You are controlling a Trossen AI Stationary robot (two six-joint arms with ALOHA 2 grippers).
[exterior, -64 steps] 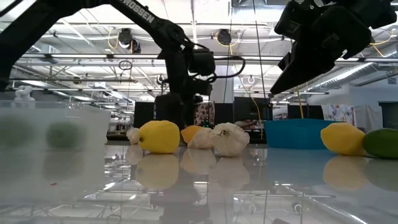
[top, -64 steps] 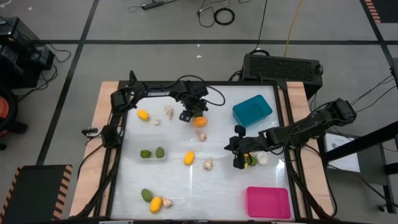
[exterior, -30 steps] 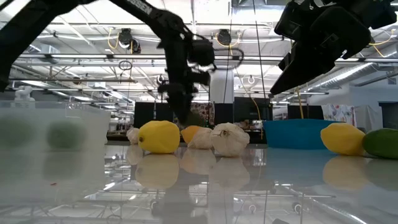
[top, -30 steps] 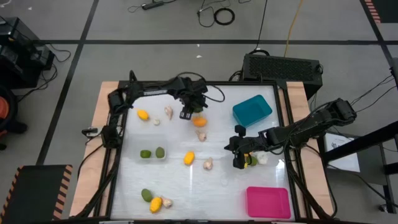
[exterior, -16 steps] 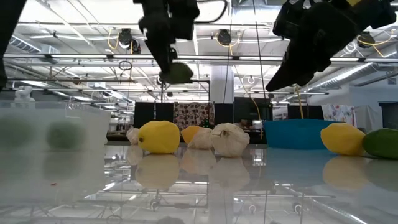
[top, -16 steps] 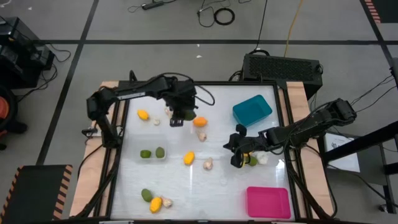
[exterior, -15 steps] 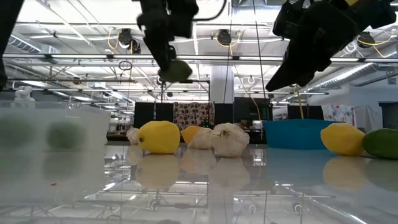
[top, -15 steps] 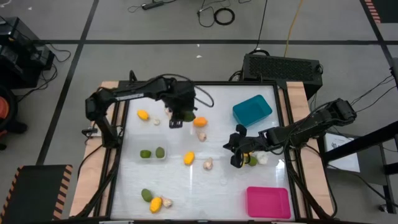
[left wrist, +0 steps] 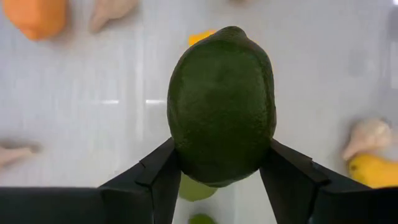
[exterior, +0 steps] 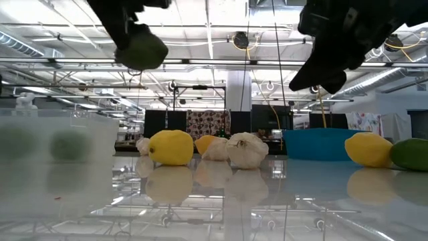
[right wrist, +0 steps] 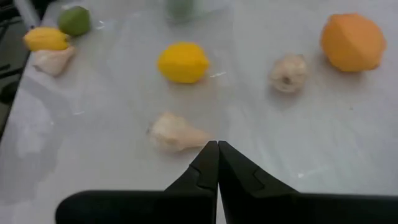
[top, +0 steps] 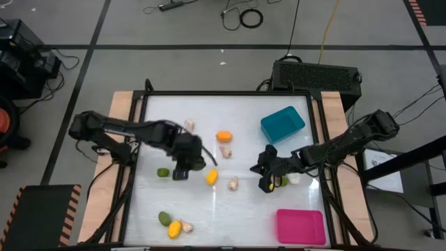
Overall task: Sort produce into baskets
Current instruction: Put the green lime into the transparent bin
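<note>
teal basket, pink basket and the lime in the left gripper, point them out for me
teal basket (top: 282,124), high view, on its bare floor.
pink basket (top: 300,226), high view, on the middle of its floor.
lime (left wrist: 221,102), left wrist view, on the middle of its skin, between the fingers.

The left gripper (top: 182,167), which two seconds ago sits low at the far side of the table beside the orange piece (top: 223,137), is now lifted and swung toward the near-left, well apart from that piece. A dark green lime (left wrist: 221,106) now sits clamped between its fingers (left wrist: 155,177), raised off the table. Below it lie two more green pieces (left wrist: 196,190) in the clear tray. The orange piece, earlier half covered by the gripper, now lies in the open.
</note>
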